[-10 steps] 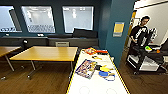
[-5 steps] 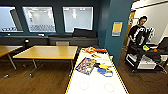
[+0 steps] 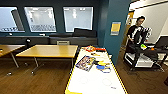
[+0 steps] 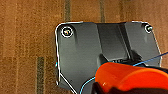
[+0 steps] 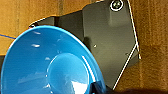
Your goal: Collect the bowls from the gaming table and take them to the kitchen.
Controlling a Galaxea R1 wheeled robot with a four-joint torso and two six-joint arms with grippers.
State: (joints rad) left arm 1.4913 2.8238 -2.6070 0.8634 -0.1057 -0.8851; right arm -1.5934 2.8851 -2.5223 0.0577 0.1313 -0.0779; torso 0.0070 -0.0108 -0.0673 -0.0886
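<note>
A round orange-red plastic bowl [image 4: 130, 76] sits at the left gripper, a glossy blue round bowl [image 5: 50, 62] at the right — whether either gripper clamps its bowl I cannot tell. Beyond them, the long white-topped gaming desk [image 3: 96, 80] stands ahead — seemingly the carrying step, calling for steady driving.

the gaming table [image 3: 96, 82] is running from the bottom centre of the head view up toward the middle, with a board game [image 3: 85, 62] and toys [image 3: 102, 65] lying on its middle stretch and more toys [image 3: 93, 48] sitting at its far end. a second counter [image 3: 48, 51] is standing to its left, and a third [image 3: 7, 48] is sitting at the left edge. a sofa [image 3: 72, 40] is lying behind them under the windows [image 3: 77, 18]. a pillar [image 3: 113, 27] is rising right of the far end, and a person [image 3: 136, 33] is standing behind a cart [image 3: 145, 56] in the upper right.
</note>
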